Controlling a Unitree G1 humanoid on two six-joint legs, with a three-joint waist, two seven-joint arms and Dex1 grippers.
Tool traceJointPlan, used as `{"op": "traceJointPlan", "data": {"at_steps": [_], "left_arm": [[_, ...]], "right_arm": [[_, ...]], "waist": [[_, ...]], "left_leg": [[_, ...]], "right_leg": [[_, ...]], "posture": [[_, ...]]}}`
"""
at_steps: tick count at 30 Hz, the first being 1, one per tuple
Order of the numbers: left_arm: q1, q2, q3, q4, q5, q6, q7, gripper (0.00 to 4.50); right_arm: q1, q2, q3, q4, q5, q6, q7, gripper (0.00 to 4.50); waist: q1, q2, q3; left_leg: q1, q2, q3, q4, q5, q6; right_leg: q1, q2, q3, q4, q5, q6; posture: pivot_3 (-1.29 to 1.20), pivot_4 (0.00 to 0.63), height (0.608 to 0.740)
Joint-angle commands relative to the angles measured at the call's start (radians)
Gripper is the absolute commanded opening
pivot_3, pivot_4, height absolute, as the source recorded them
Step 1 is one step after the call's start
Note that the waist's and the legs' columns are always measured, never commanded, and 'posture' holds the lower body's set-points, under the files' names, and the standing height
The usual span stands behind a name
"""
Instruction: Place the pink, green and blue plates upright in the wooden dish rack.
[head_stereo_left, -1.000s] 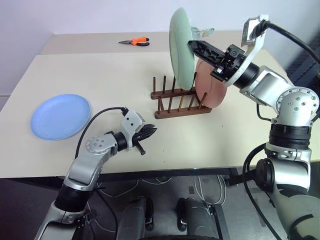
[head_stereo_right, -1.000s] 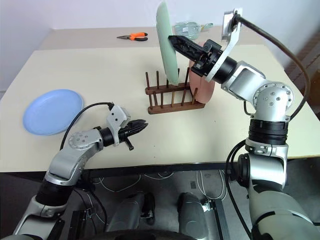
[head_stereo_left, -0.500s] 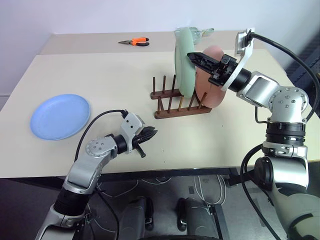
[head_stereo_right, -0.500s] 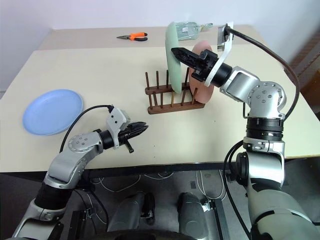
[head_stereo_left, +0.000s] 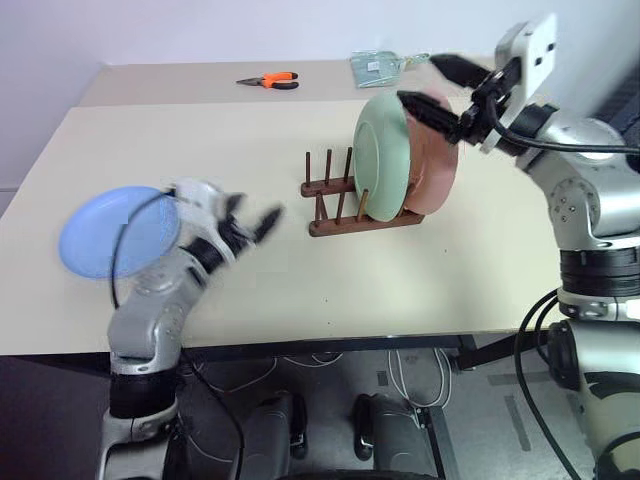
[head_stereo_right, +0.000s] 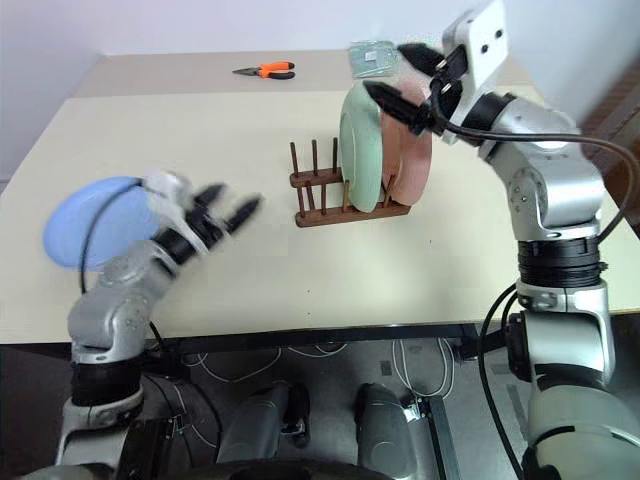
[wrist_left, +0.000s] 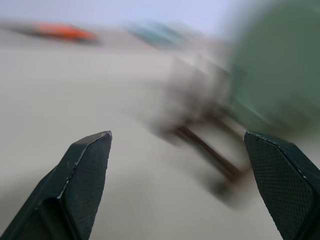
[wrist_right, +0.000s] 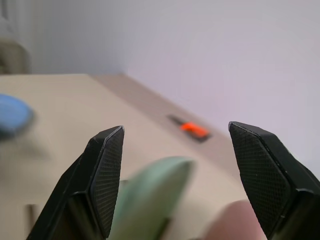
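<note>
The green plate (head_stereo_left: 380, 155) stands upright in the wooden dish rack (head_stereo_left: 335, 208), leaning toward the pink plate (head_stereo_left: 440, 172), which stands upright just behind it. My right gripper (head_stereo_left: 438, 88) hovers open above the tops of both plates, touching neither; the right wrist view shows its open fingertips (wrist_right: 107, 150) over the green rim (wrist_right: 150, 200). The blue plate (head_stereo_left: 95, 240) lies flat at the table's left, partly covered by my left arm. My left gripper (head_stereo_left: 255, 222) is open and empty, between the blue plate and the rack, pointing at the rack (wrist_left: 205, 145).
Orange-handled pliers (head_stereo_left: 272, 82) lie at the far side of the table. A clear packet (head_stereo_left: 385, 63) sits behind the rack. The rack's left pegs (head_stereo_right: 303, 170) are empty. The table's front edge (head_stereo_left: 330, 340) runs just under my arms.
The right gripper set the green plate into the rack, let go, opened and drew back. The left arm swung up and to the left, and its gripper opened.
</note>
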Motion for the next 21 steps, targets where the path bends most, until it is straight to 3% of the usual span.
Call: {"op": "traceJointPlan", "data": {"at_steps": [1,4,7,12,16,19,21], "left_arm": [[-0.047,0.026,0.143,0.013,0.067,-0.012,0.223,4.49],[-0.115,0.036,0.273,0.07,0.191,0.045,0.527,4.5],[-0.14,-0.022,0.368,0.016,0.223,0.174,0.71,4.5],[-0.149,-0.113,0.416,-0.057,0.174,0.332,0.758,4.5],[-0.164,-0.164,0.494,-0.042,0.112,0.42,0.761,4.5],[-0.18,-0.183,0.561,-0.011,0.053,0.414,0.748,3.63],[-0.184,-0.164,0.557,0.003,0.045,0.403,0.728,2.71]], "right_arm": [[-0.006,-0.032,-0.017,-0.118,0.033,0.018,0.079,3.64],[0.031,-0.016,0.029,-0.242,0.085,0.078,0.143,4.44],[0.061,0.037,0.076,-0.323,0.106,0.122,0.138,4.44],[0.135,0.08,0.138,-0.368,0.072,0.116,0.149,4.44],[0.162,0.093,0.148,-0.37,0.049,0.105,0.151,4.44],[0.185,0.095,0.155,-0.376,0.023,0.092,0.148,4.5],[0.198,0.097,0.163,-0.373,-0.013,0.066,0.138,4.5]], "waist": [[-0.001,0.0,0.0],[0.001,-0.002,-0.001],[0.001,-0.006,-0.003],[0.029,-0.017,-0.003],[0.024,-0.018,-0.003],[0.022,-0.018,-0.003],[0.022,-0.018,-0.003]], "left_leg": [[0.0,0.0,0.0,0.0,0.0,0.0],[0.0,0.001,0.0,0.0,0.0,0.0],[0.001,0.001,0.0,0.0,0.0,0.0],[0.0,0.0,-0.001,0.001,0.0,-0.001],[0.0,-0.001,-0.002,0.001,0.0,-0.001],[0.0,0.0,-0.002,0.001,0.001,-0.002],[0.001,0.0,-0.002,0.0,0.001,-0.003]], "right_leg": [[0.0,0.0,0.0,0.0,0.0,0.0],[0.0,0.001,0.0,0.0,0.0,0.0],[0.001,0.0,0.0,0.0,0.0,0.0],[0.002,0.0,-0.001,0.0,0.0,0.0],[0.002,0.0,-0.001,-0.001,0.0,0.001],[0.002,0.001,-0.002,-0.001,0.0,0.001],[0.002,0.001,-0.002,0.0,0.0,0.0]], "posture": [[0.0,0.15,0.74],[0.0,0.15,0.74],[0.0,0.15,0.74],[0.0,0.15,0.74],[0.0,0.15,0.74],[0.0,0.15,0.74],[0.0,0.15,0.74]]}}
